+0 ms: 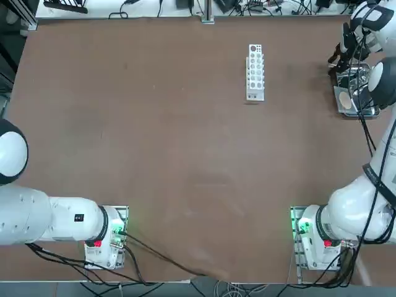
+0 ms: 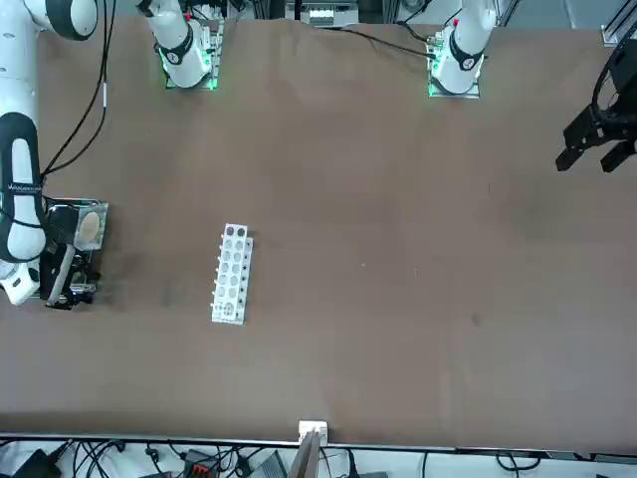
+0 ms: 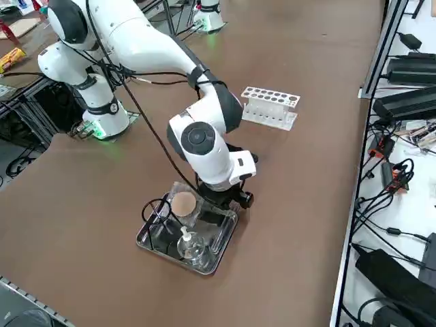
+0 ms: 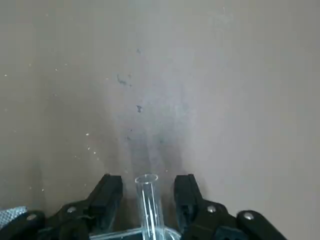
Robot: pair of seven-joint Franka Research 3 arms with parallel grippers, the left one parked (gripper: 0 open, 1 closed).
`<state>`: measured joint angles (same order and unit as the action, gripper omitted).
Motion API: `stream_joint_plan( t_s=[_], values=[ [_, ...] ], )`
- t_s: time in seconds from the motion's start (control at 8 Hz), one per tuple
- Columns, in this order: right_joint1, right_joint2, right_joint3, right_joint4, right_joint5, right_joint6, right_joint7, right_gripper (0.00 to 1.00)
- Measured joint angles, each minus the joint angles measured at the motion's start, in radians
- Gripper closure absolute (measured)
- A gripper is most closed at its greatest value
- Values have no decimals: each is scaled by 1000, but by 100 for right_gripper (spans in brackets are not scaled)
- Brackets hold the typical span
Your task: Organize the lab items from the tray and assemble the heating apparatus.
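Brown tabletop (image 1: 154, 154) spreads bare around edge-set tray (image 3: 153, 243).

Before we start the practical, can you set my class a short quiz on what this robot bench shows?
1. True or false: the white test tube rack stands on the table, outside the metal tray.
2. What sits between the open fingers of the right end effector, which is down at the tray?
A. a clear glass tube
B. a wire tripod
C. nothing
3. Short answer: which item in the tray has a round beige centre?

Key:
1. True.
2. A, the clear glass tube, with a gap on each side.
3. The gauze mat.
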<state>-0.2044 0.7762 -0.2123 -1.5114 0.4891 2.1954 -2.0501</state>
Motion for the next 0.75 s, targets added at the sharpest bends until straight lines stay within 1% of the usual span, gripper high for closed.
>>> stream_joint_plan(
  t_s=[0.62, 0.75],
  values=[
    [0, 4, 0, 0, -9, 25, -6, 48],
    [0, 4, 1, 0, -17, 26, -7, 54]
  ],
)
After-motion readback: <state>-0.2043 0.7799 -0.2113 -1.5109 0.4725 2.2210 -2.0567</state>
